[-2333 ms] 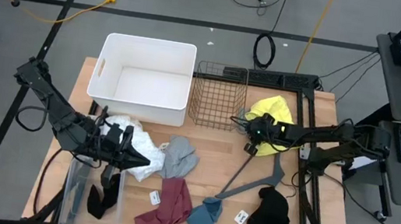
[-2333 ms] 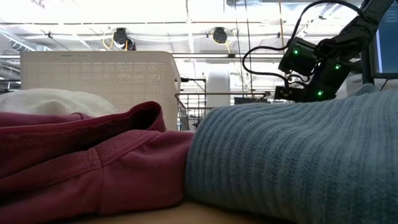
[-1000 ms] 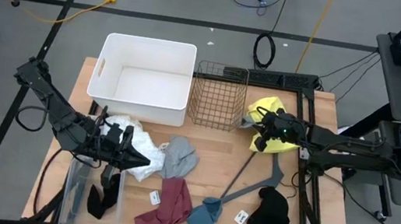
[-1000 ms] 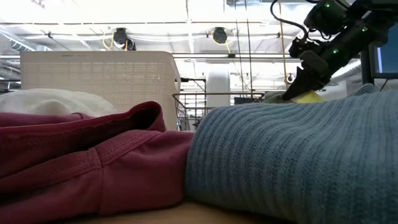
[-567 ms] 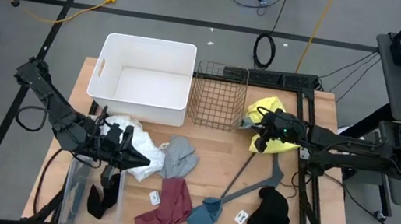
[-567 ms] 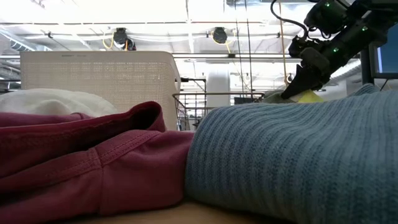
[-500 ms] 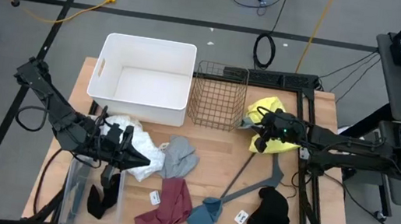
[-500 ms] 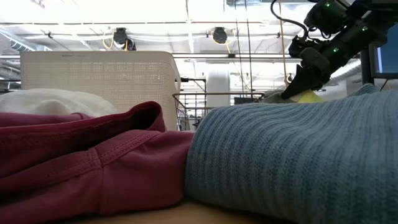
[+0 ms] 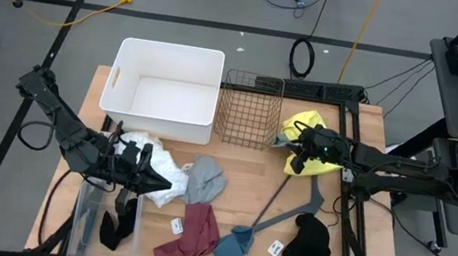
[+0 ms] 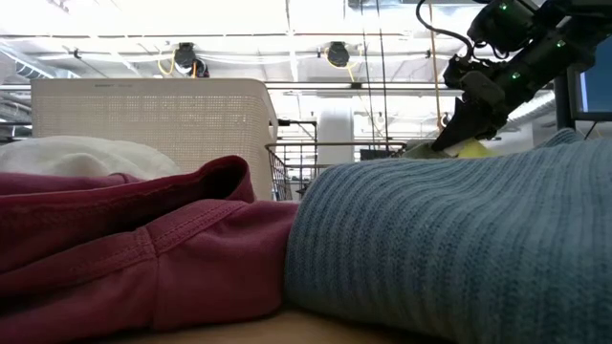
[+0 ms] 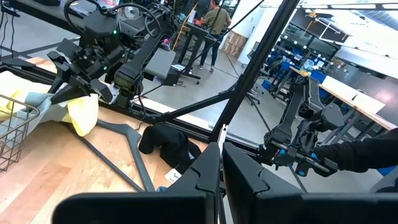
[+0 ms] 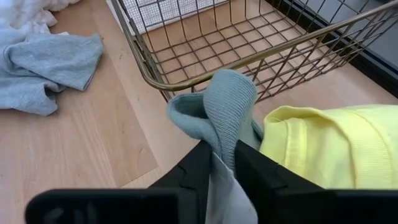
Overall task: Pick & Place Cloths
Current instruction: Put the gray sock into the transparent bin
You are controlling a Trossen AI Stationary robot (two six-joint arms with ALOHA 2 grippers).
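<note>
High view
- right pincer [image 9: 294,158]: is held up above the left edge of the yellow cloth [image 9: 314,127], at the counter's [image 9: 250,171] 2 o'clock side.
- key relation: the wire basket [image 9: 250,108] lies just beside this pincer, toward 10 o'clock; the white bin [image 9: 165,89] is farther the same way.
- nearer arm: the right one; the left pincer [image 9: 143,174] waits at 8 o'clock over the white cloth [image 9: 160,172].
- in the way: the hanger [image 9: 289,210] runs from 1 toward 7 o'clock below the raised pincer; I judge it could snag on a lift.

Low view
- foreground: a teal cloth [image 10: 449,248] and a maroon cloth [image 10: 124,248] fill the frame.
- right pincer [image 10: 449,143]: is raised, holding a grey-teal cloth, with yellow fabric behind it.

Left wrist view
- left pincer [image 11: 221,165]: fingers pressed together, nothing between them.
- far off: the black cloth [image 11: 165,143] lies by the hanger.

Right wrist view
- right pincer [image 12: 224,158]: jaws nearly together, pinching a fold of pale teal-grey knit cloth [image 12: 227,106].
- surroundings: the yellow cloth touches that fold; the basket rim is just beyond; a grey cloth [image 12: 50,68] lies well apart.
</note>
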